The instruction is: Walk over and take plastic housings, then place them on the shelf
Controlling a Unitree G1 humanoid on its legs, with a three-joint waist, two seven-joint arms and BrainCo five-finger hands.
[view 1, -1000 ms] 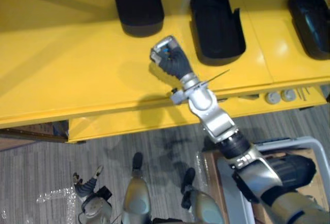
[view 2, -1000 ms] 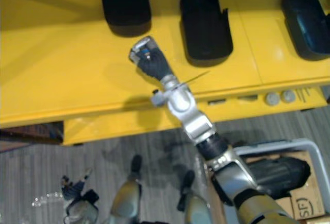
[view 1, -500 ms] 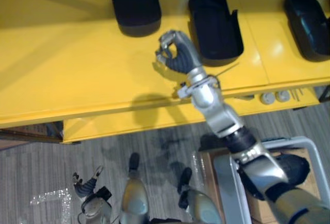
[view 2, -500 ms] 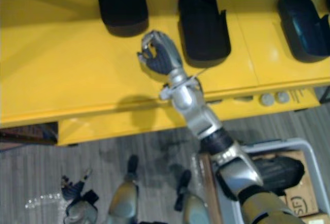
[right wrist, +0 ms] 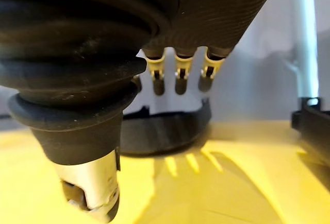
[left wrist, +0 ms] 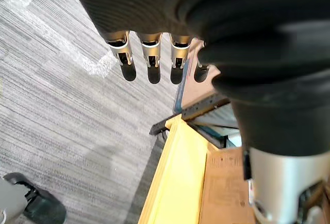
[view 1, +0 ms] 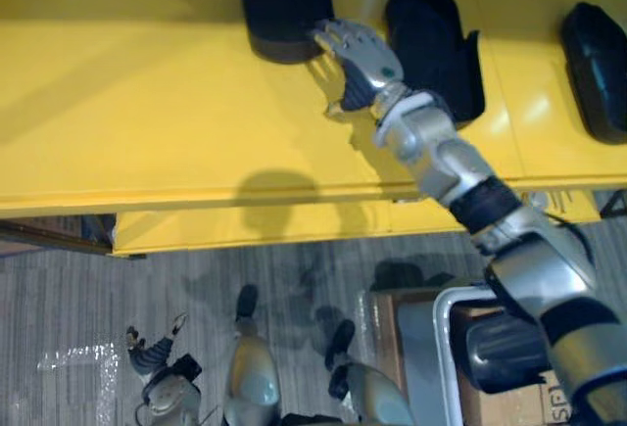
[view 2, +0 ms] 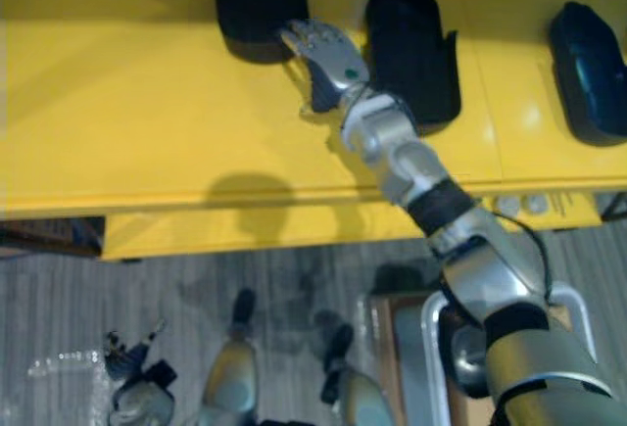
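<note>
Three black plastic housings stand on the yellow shelf: one at the back left, one in the middle and one at the right. My right hand is open above the shelf between the left and middle housings. Its straight fingers point at the left housing and their tips end by its near edge; I cannot tell if they touch it. My left hand hangs low at my side over the floor, open, with straight fingers and nothing in it.
A grey-rimmed crate at the lower right holds another black housing, with a cardboard box beside it. The shelf's front edge runs across the view. A grey striped carpet covers the floor.
My right hand has gone from curled to open and has reached farther over the shelf toward the left housing. The camera has shifted a little.
</note>
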